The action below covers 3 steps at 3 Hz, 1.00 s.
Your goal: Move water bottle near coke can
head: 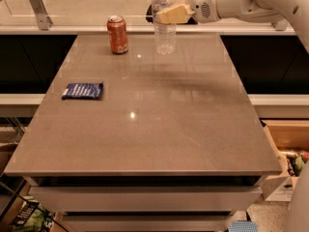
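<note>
The pincer (165, 14), clasped around the water bottle (165, 40) at top centre, hides its label band.

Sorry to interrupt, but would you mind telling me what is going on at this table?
The robot's arm reaches in from the right, and its hand grips the water bottle near the top, at the far side of the table. The coke can stands upright a little to the bottle's left in the view, apart from it. A flat blue packet lies by the left edge.
</note>
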Tool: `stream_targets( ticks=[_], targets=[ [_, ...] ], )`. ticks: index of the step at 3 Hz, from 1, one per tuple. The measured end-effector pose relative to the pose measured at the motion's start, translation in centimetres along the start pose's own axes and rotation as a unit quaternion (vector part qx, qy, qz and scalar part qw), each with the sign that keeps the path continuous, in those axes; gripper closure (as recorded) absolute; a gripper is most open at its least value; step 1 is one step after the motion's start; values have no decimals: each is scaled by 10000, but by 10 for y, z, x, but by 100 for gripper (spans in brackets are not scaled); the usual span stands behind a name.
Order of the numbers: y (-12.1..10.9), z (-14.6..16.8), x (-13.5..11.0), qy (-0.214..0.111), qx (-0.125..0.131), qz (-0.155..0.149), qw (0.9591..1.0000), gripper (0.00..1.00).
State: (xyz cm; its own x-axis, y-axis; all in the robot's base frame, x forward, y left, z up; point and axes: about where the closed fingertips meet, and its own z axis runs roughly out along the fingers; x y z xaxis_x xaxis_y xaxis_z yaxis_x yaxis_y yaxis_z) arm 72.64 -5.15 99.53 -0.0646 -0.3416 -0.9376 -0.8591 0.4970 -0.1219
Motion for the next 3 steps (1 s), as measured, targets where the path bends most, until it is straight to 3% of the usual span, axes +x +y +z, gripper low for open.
stream_targets(
  ticks=[3],
  targets=[
    [-10, 45, 5, -204, -363, 22, 9991, 100]
  ],
)
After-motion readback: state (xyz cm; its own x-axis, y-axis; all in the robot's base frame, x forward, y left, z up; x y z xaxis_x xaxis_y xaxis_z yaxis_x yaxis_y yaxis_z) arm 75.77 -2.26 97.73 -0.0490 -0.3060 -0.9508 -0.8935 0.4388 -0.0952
